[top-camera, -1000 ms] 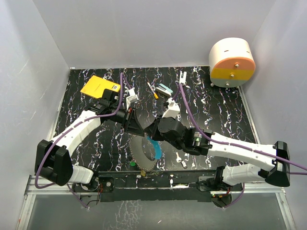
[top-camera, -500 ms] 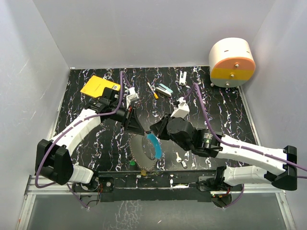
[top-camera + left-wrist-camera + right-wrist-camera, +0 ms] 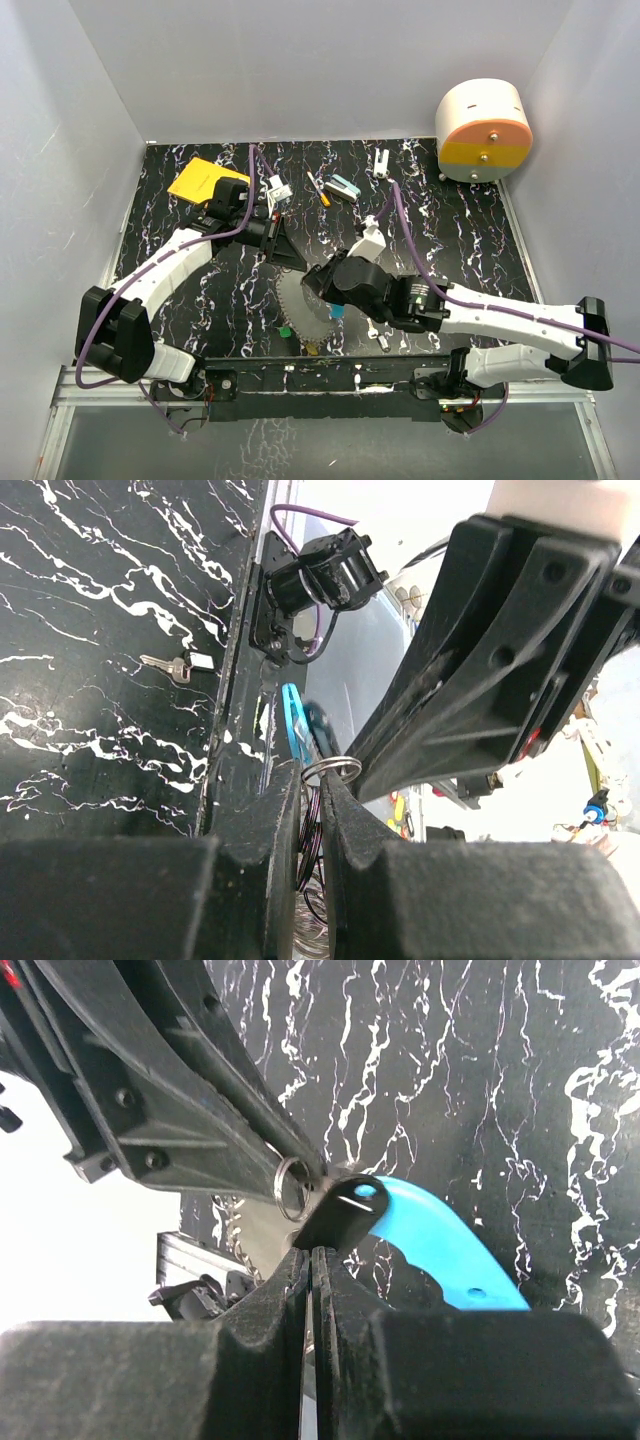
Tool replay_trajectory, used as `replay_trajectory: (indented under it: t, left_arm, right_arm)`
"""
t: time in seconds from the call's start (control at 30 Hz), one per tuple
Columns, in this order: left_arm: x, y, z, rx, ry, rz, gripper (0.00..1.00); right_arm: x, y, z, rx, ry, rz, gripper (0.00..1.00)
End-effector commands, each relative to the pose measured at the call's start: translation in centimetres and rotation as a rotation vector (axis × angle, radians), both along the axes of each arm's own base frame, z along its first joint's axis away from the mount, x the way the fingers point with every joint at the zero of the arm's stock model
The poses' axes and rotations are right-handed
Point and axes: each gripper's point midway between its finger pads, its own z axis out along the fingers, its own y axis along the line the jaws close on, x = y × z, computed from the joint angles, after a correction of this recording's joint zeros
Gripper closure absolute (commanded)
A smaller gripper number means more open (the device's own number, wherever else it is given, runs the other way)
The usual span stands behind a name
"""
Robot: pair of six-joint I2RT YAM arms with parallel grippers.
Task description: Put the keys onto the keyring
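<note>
The keyring (image 3: 296, 318) is a wide thin silvery loop standing between the two arms, its blue arc (image 3: 440, 1245) mostly behind my right wrist in the top view. My left gripper (image 3: 292, 260) (image 3: 318, 775) is shut on the loop's wires, a small silver ring (image 3: 332, 770) poking out at its tips. My right gripper (image 3: 312, 283) (image 3: 312, 1252) is shut on a flat black-headed key (image 3: 345, 1210), its head almost touching that small ring (image 3: 290, 1185). A green-headed key (image 3: 284, 327) sits by the loop's lower left. A silver key (image 3: 383, 340) (image 3: 180, 664) lies on the table.
At the back of the black marbled table are a yellow block (image 3: 205, 180), an orange-and-white stick (image 3: 318, 188), a teal-and-white block (image 3: 343, 187) and a small white piece (image 3: 383, 160). A white-and-orange drum (image 3: 484, 128) stands at the back right.
My right gripper has turned a little, now covering most of the blue arc. The left gripper has shifted slightly back.
</note>
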Motion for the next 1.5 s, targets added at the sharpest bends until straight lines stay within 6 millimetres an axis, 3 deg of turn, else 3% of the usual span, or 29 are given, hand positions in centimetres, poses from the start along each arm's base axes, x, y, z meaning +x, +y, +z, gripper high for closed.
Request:
replay_trajectory:
  t: [0.0, 0.67, 0.9, 1.13, 1.47]
  left_arm:
    - [-0.6, 0.0, 2.1, -0.038, -0.017, -0.004, 1.0]
    - [-0.5, -0.1, 3.0, -0.051, -0.012, -0.004, 1.0]
    - [-0.7, -0.2, 3.0, -0.048, 0.001, 0.002, 1.0]
    - [-0.9, -0.1, 3.2, -0.051, 0.007, 0.007, 1.0]
    - [-0.3, -0.5, 3.4, -0.041, 0.057, 0.055, 1.0]
  right_arm:
    - [0.0, 0.8, 1.9, 0.101, 0.009, -0.048, 0.92]
    - [0.9, -3.1, 2.5, 0.141, 0.003, -0.253, 0.92]
    - [1.7, -2.5, 3.2, 0.182, -0.025, -0.286, 0.92]
    - [2.6, -3.5, 4.9, 0.218, -0.084, -0.346, 0.92]
    - [3.1, -1.7, 4.9, 0.211, -0.1, -0.332, 0.92]
